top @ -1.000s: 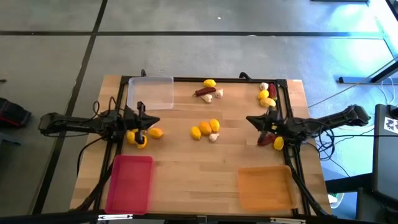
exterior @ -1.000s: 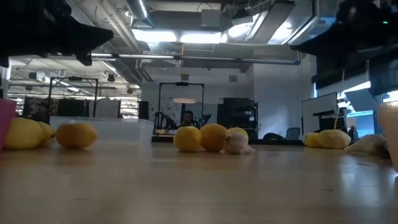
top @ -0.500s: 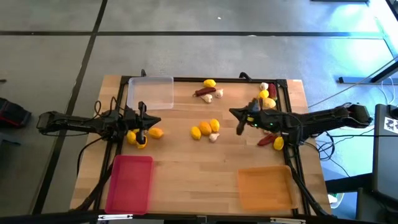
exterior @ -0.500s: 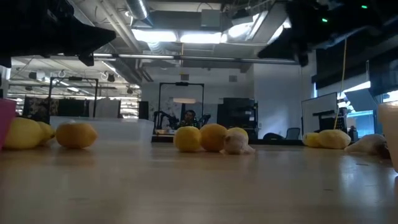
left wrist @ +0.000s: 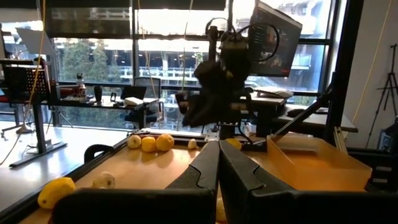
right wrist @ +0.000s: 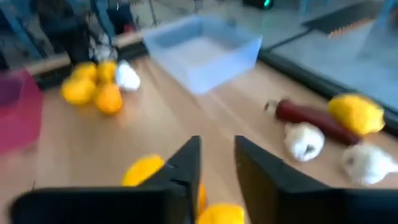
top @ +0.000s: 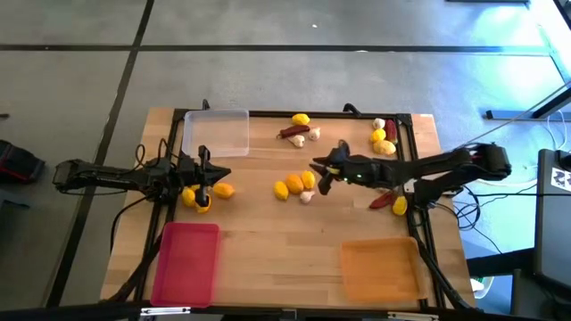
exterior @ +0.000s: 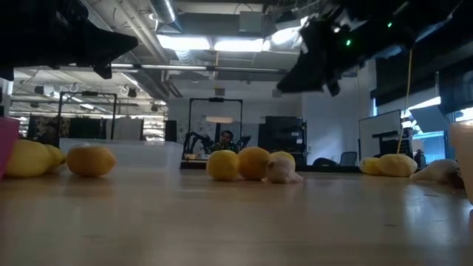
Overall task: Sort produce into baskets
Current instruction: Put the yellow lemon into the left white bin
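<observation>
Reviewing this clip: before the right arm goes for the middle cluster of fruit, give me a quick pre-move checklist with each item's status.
1. right gripper beside the centre cluster: ok, just to its right in the high view.
2. Right jaws parted, nothing between them: ok, per the right wrist view.
3. left gripper shut and parked by the lemons at the left edge: ok.
4. orange tray, pink tray and clear tray hold nothing: ok.
5. Gripper height above the table: cannot tell exactly; the low view shows it well above.
</observation>
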Controlling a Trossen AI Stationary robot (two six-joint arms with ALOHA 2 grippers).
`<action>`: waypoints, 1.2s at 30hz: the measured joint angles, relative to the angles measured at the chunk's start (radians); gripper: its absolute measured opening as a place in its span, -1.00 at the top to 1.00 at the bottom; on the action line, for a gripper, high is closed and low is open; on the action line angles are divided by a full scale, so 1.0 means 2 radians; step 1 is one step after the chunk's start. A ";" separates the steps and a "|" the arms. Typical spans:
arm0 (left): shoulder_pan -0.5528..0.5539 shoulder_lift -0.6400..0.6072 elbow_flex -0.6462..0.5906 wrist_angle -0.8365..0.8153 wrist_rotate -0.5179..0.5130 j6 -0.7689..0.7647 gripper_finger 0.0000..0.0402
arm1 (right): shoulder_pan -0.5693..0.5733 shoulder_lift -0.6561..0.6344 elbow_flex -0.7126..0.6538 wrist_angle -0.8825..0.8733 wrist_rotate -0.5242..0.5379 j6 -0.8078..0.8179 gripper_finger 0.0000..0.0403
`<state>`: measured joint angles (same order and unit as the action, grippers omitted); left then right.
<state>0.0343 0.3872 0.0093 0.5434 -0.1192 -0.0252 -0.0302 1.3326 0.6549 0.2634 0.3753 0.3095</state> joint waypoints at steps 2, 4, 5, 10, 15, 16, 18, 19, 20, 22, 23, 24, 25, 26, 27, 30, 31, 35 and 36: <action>0.000 0.000 0.000 0.000 0.000 0.000 0.98 | -0.014 0.022 0.013 -0.025 -0.016 0.012 0.24; -0.001 0.000 0.000 0.000 0.000 -0.010 0.98 | -0.027 0.042 0.022 -0.060 -0.031 0.029 0.06; -0.001 0.000 0.000 -0.001 0.000 -0.014 0.98 | -0.032 0.054 0.026 -0.071 -0.041 0.041 -0.01; -0.001 0.000 0.000 -0.006 0.000 -0.026 0.98 | -0.042 0.094 0.029 -0.087 -0.056 0.056 -0.25; -0.001 0.000 0.000 -0.005 0.000 -0.026 0.98 | -0.041 0.117 0.029 -0.080 -0.086 0.075 -0.29; -0.001 0.000 0.000 -0.005 0.000 -0.026 0.98 | -0.041 0.120 0.029 -0.079 -0.092 0.081 -0.29; -0.001 0.000 0.000 -0.005 0.000 -0.027 0.98 | -0.041 0.125 0.029 -0.080 -0.093 0.090 -0.28; -0.001 0.000 0.000 -0.005 0.000 -0.027 0.98 | -0.041 0.128 0.029 -0.079 -0.093 0.093 -0.28; -0.001 0.000 0.000 -0.005 0.000 -0.027 0.98 | -0.041 0.129 0.029 -0.080 -0.093 0.098 -0.28; -0.001 0.000 0.000 -0.005 0.000 -0.027 0.98 | -0.041 0.133 0.029 -0.076 -0.093 0.107 -0.28; -0.001 0.000 0.000 -0.005 0.000 -0.027 0.98 | -0.041 0.135 0.029 -0.075 -0.094 0.110 -0.28; -0.001 0.000 0.000 -0.004 0.000 -0.027 0.98 | -0.041 0.136 0.029 -0.076 -0.097 0.113 -0.28; -0.001 0.000 0.000 -0.004 0.000 -0.027 0.98 | -0.041 0.138 0.029 -0.074 -0.098 0.116 -0.28; -0.001 0.000 0.000 -0.004 0.000 -0.027 0.98 | -0.041 0.140 0.029 -0.073 -0.101 0.118 -0.28; -0.001 0.000 0.000 -0.004 0.000 -0.027 0.98 | -0.041 0.143 0.029 -0.072 -0.103 0.120 -0.28; -0.001 0.000 0.000 -0.004 0.000 -0.027 0.98 | -0.041 0.155 0.029 -0.070 -0.105 0.128 -0.28; -0.001 0.000 0.000 -0.004 0.000 -0.027 0.98 | -0.041 0.159 0.029 -0.068 -0.106 0.136 -0.28; -0.001 0.000 0.000 -0.004 0.000 -0.027 0.98 | -0.041 0.165 0.029 -0.067 -0.105 0.143 -0.26; -0.001 0.000 0.000 -0.004 0.000 -0.027 0.98 | -0.041 0.165 0.029 -0.065 -0.105 0.141 -0.24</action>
<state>0.0326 0.3870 0.0090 0.5350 -0.1192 -0.0795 -0.1120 1.6621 0.7136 0.1332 0.1658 0.5916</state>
